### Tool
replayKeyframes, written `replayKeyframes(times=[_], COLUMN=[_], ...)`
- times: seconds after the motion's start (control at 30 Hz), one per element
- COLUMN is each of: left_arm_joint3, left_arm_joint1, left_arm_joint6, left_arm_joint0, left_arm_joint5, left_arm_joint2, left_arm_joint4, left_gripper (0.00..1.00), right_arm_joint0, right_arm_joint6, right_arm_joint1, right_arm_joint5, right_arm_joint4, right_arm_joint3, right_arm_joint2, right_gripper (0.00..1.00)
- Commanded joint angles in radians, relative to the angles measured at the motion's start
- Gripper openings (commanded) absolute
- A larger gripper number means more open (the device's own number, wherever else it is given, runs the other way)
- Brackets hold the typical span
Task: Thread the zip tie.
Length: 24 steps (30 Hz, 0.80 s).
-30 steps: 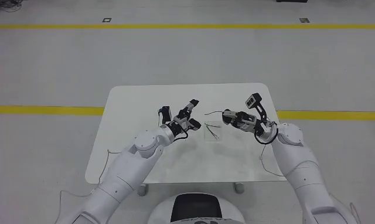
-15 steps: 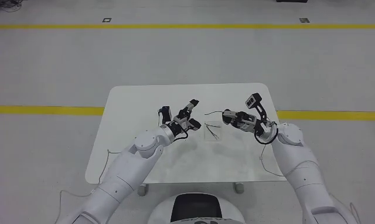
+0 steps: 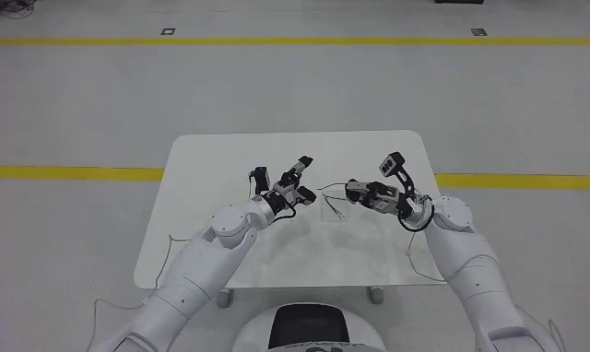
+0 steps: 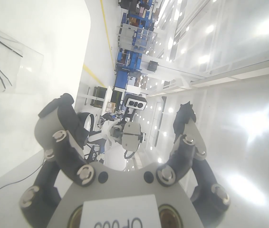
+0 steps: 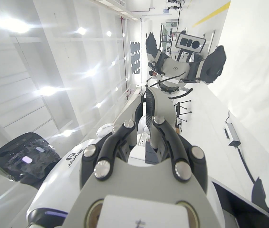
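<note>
**A:** Where's the zip tie [image 3: 332, 185]?

**B:** In the right claw [image 3: 352, 187], pinched at one end. The rest sticks out free toward the left claw [image 3: 307, 178], up off the tabletop [image 3: 212, 168].

**A:** What does it look like?

**B:** A thin black strip, nearly straight, with a slight bend along its length. In the right wrist view the zip tie [image 5: 170, 78] is a dark line running out from the tips of the right claw [image 5: 146, 96]. I can't tell whether the held end is the head or the tail.

**A:** So that claw is clamped on it?

**B:** Yes, the fingers are closed together with the tie between them.

**A:** And the left one?

**B:** Released. Its own view shows the left claw [image 4: 122, 113] with both dark fingertips well apart and the other arm farther off between them. It's near the tie's free end but apart from it.

**A:** Do the claws face each other?

**B:** Roughly, over the middle of the tabletop, with the free tip between them.

**A:** Anything below?

**B:** A clear sheet [image 4: 27, 69] lies flat on the tabletop, a little nearer the robot than the gap. A few spare ties [image 3: 335, 206] lie on it, black and thin like the held one, loosely crossed.
</note>
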Motion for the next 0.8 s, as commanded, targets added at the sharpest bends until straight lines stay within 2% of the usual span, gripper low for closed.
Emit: replayKeyframes(times=[0.0, 0.07, 0.13, 0.77], left_arm_joint3=[0.000, 0.000, 0.000, 0.000], left_arm_joint1=[0.000, 0.000, 0.000, 0.000], left_arm_joint6=[0.000, 0.000, 0.000, 0.000], left_arm_joint0=[0.000, 0.000, 0.000, 0.000], left_arm_joint5=[0.000, 0.000, 0.000, 0.000], left_arm_joint2=[0.000, 0.000, 0.000, 0.000], left_arm_joint4=[0.000, 0.000, 0.000, 0.000], left_gripper=[1.00, 1.00, 1.00, 1.00], right_arm_joint0=[0.015, 0.035, 0.054, 0.054], right_arm_joint6=[0.006, 0.013, -0.017, -0.017], right_arm_joint1=[-0.004, -0.012, -0.018, -0.018], right_arm_joint5=[0.001, 0.007, -0.027, -0.027], right_arm_joint4=[0.006, 0.022, 0.004, 0.004], right_arm_joint3=[0.021, 0.052, 0.083, 0.083], right_arm_joint2=[-0.020, -0.051, -0.071, -0.071], right_gripper=[0.00, 0.00, 0.00, 0.00])
